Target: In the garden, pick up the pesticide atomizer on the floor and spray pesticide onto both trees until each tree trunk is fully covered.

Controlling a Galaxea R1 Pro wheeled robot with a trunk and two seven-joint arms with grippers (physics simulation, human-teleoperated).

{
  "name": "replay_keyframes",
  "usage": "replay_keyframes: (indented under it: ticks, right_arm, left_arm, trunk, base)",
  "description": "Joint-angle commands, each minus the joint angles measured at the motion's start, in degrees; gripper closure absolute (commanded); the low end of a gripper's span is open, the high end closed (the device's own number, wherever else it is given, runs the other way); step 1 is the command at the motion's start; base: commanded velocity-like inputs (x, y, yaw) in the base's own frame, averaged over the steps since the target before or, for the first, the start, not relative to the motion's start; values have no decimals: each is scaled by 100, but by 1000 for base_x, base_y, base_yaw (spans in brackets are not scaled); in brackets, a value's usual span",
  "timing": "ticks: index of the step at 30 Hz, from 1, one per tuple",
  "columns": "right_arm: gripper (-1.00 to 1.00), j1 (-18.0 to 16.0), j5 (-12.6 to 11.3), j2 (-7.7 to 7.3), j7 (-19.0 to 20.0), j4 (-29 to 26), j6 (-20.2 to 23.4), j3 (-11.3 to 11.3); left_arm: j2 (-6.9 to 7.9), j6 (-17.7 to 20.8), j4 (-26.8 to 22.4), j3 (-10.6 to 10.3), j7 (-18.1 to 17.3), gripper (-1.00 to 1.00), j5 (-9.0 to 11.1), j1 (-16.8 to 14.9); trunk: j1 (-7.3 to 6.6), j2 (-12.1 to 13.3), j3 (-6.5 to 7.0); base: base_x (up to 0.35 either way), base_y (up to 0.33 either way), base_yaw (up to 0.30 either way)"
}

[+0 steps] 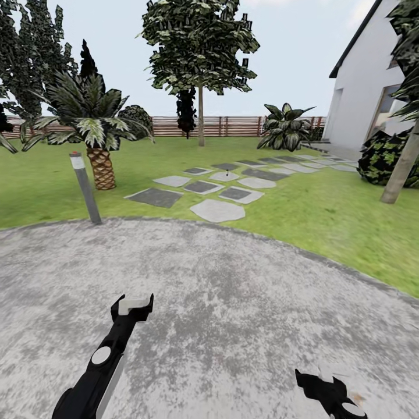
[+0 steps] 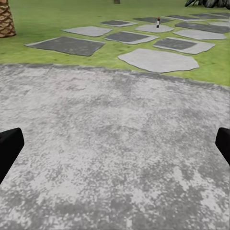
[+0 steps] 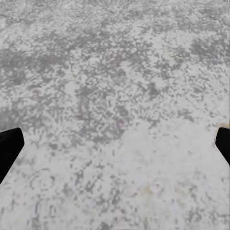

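Note:
The pesticide atomizer (image 1: 226,173) is a tiny dark shape standing on a pale stepping stone far ahead on the lawn; the left wrist view also catches the atomizer (image 2: 157,21) beyond the gravel. One tree (image 1: 201,113) with a pale straight trunk stands at the back centre before the fence. A second tree (image 1: 400,170) shows its leaning pale trunk at the right edge. My left gripper (image 1: 135,304) hangs open over the gravel, its fingers (image 2: 9,148) wide apart. Low at the right, my right gripper (image 1: 317,379) is open and empty, fingers (image 3: 9,146) spread above bare gravel.
A round gravel patio (image 1: 221,302) lies under both arms. A grey bollard (image 1: 86,187) stands at its far left rim, a palm (image 1: 100,163) behind it. Stepping stones (image 1: 217,210) lead across the lawn toward a white house (image 1: 364,87). A slatted fence (image 1: 233,125) closes the back.

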Motion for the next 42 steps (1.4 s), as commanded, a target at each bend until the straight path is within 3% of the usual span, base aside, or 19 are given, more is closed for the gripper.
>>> replay_keyframes:
  ticks: [1,42]
  right_arm:
    - [-100,-1,3,-1,0,1,1,0]
    - [-100,-3,50,7,-36,-22,-7,-80]
  left_arm:
    - [0,0,0,0,0,-100,0,0]
    - [0,9,-1,0,0,-100,0,0]
  trunk:
    - [0,0,0]
    - [0,0,0]
  base:
    - [327,0,0]
    - [327,0,0]
